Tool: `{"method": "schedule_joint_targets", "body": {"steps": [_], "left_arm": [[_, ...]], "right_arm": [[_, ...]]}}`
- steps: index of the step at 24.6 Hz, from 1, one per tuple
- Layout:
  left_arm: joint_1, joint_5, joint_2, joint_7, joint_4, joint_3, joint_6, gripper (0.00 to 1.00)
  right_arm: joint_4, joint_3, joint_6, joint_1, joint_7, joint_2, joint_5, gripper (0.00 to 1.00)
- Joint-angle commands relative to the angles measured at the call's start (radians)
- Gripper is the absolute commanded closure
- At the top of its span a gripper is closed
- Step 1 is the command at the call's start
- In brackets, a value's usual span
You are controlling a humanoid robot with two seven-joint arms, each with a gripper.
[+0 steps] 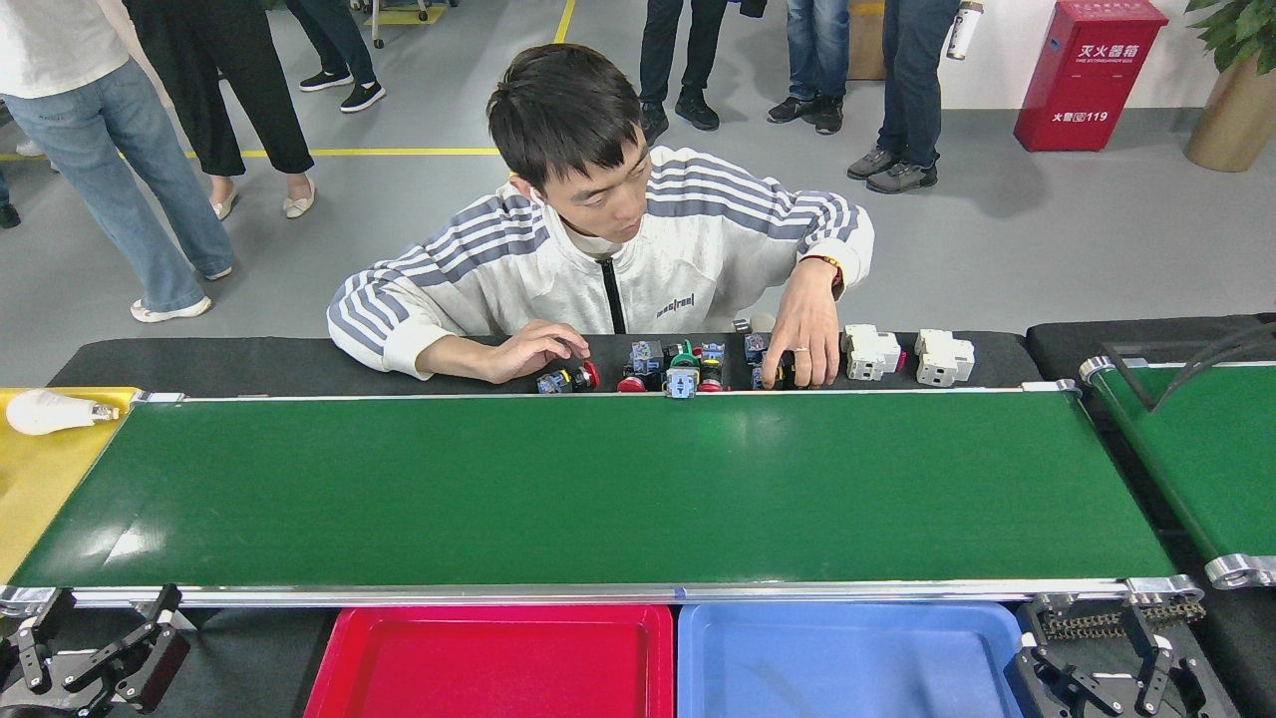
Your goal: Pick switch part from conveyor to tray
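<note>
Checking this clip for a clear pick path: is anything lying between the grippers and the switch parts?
Only the bare conveyor lies between. The switch parts sit beyond its far rail under a person's hands; left gripper and right gripper wait open near the trays.

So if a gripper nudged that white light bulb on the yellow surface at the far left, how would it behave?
The light bulb would probably roll: it lies on its side and its globe is round. It is likely light for its size and perhaps fragile. The smooth globe may slip between gripper fingers.
</note>
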Motion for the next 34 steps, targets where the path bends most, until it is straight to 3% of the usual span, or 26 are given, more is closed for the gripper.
{"method": "schedule_joint_targets", "body": {"steps": [1, 34], "left_arm": [[-0.007, 0.003, 0.016, 0.009, -0.006, 0.002, -0.001, 0.00], [-0.004, 0.003, 0.017, 0.008, -0.008, 0.000, -0.001, 0.00]], "right_arm": [[-0.009, -0.003, 0.001, -0.004, -0.006, -0.008, -0.003, 0.01], [0.005, -0.005, 0.008, -0.021, -0.008, -0.021, -0.005, 0.01]]}}
